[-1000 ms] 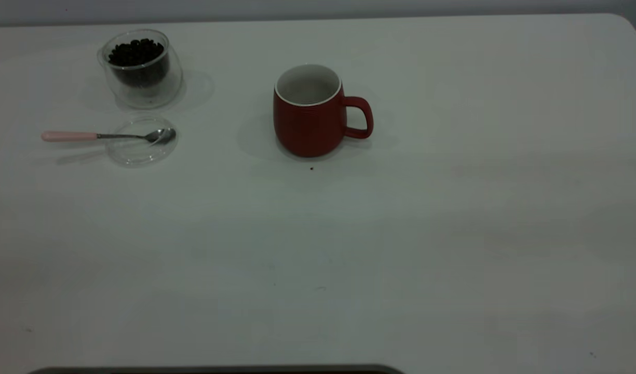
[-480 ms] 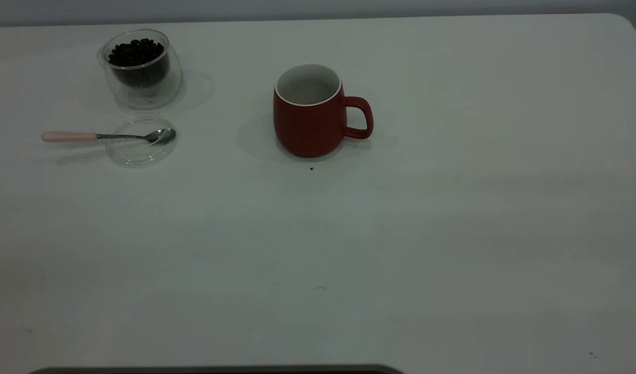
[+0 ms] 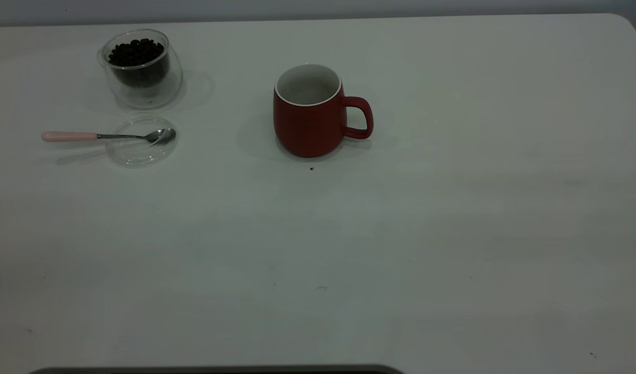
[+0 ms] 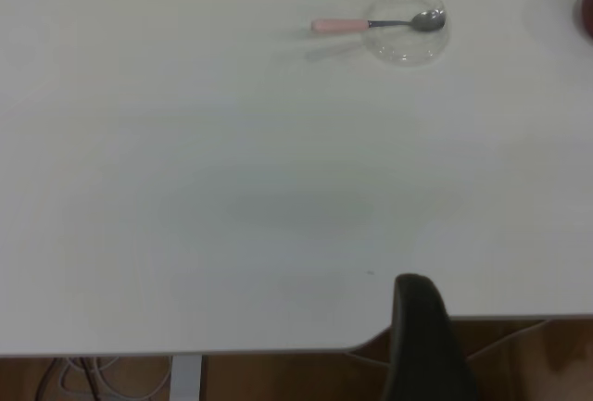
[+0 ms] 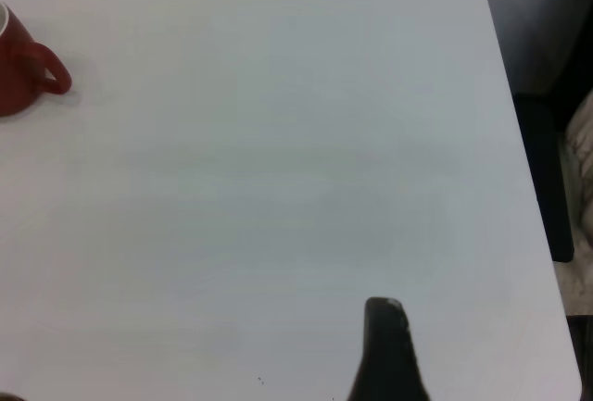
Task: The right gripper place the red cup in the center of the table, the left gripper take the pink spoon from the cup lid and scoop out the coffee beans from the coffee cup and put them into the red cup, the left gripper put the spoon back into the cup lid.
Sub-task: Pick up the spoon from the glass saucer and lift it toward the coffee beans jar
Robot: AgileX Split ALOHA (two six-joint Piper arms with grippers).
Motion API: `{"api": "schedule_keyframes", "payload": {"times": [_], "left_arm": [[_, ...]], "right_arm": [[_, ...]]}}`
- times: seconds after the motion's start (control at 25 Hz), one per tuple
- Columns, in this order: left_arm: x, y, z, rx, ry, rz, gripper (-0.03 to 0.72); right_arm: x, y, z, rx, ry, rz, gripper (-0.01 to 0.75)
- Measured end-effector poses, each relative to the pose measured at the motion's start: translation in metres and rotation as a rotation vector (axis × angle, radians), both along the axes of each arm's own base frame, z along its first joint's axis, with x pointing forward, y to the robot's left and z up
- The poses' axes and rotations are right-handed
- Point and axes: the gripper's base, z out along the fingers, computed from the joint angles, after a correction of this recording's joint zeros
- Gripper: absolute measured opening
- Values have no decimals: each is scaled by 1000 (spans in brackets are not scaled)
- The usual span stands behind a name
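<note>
Table (image 3: 452, 234): near half and right side bare, rounded corner far right. Left gripper (image 4: 422, 336) over near table edge, right gripper (image 5: 384, 350) over near right side; one finger of each visible, spread cannot be told, nothing touched. One red cup (image 3: 310, 111) upright mid-table, handle right. One coffee cup (image 3: 140, 67) of beans (image 3: 136, 52) far left. One spoon (image 3: 107, 136), bowl on one lid (image 3: 141, 140), just in front.

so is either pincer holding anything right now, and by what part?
Nothing is held. The pink spoon lies with its bowl on the cup lid, and the red cup stands alone on the table, no pincer near either.
</note>
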Motion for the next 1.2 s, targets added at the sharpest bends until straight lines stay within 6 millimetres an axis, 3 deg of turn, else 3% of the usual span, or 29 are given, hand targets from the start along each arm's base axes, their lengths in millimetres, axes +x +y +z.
{"api": "schedule_keyframes", "payload": {"times": [0.36,0.48,0.64,0.84,1.08,1.2], "left_arm": [[1,0,1,-5,-8,1,488],[14,-1,13,-25,-18,15,488],[60,-3,34,-42,29,30,488],[135,-5,31,-42,191,41,488],[226,-6,-4,-19,394,79,488],[266,6,-26,-28,467,166,488]], "right_arm": [[0,0,0,0,0,0,588],[0,0,0,0,0,0,588],[0,0,0,0,0,0,588],[0,0,0,0,0,0,588],[0,0,0,0,0,0,588],[0,0,0,0,0,0,588]]}}
